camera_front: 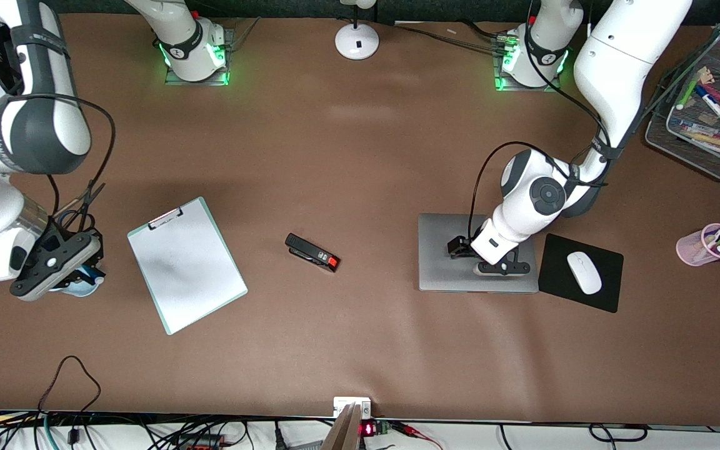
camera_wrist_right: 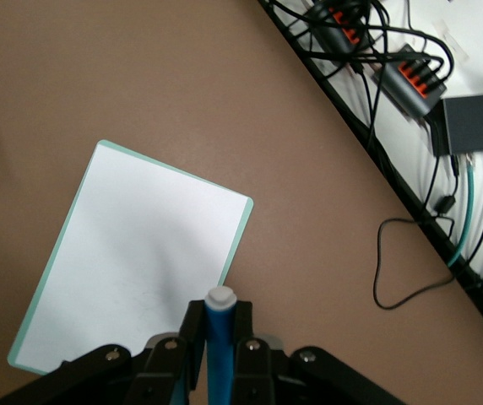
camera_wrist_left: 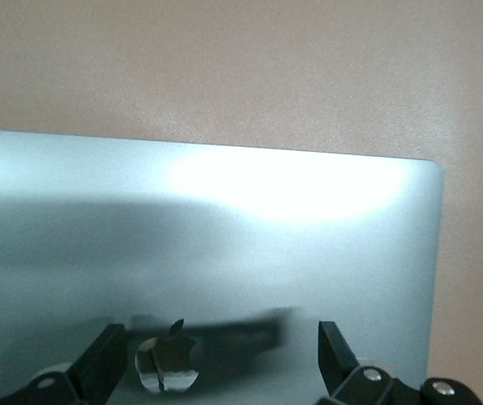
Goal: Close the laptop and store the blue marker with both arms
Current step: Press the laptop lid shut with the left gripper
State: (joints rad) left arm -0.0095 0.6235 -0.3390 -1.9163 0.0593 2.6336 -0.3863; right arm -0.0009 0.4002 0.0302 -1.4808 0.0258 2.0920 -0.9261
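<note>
Marker in right tool, clearest in wrist view.

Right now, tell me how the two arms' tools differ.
The right tool is shut on the blue marker, up over the table's right-arm end beside the clipboard. The left tool is open and holds nothing, low over the closed laptop lid. Both are black two-finger tools.

On the surface the closed laptop lies toward the left arm's end, just beside the mousepad carrying the mouse, while the stapler lies between the laptop and the clipboard, which lies toward the right arm's end.
</note>
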